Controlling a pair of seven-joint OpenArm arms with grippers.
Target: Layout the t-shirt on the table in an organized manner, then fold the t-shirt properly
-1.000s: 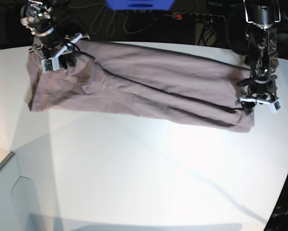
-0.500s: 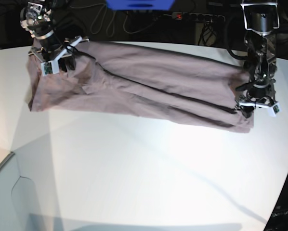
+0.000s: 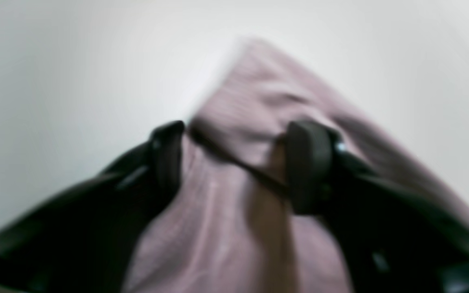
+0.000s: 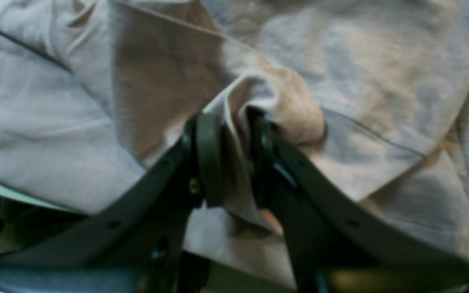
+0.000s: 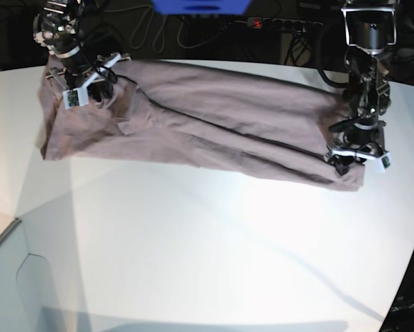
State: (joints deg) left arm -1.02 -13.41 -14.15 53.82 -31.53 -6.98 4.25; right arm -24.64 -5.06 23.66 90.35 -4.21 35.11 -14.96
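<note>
While the t-shirt lies stretched across the table's far side, right gripper pinches a fold, left gripper straddles a corner w/ jaws apart – if they shut on too little cloth, that corner could slip free – ruining the layout

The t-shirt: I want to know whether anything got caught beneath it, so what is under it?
Only the white table shows around the t-shirt. Whatever lies beneath the cloth is covered, so hidden items cannot be ruled out.

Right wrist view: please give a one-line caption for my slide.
Right hand pinching a raised fold of the mauve-grey t-shirt.
</note>
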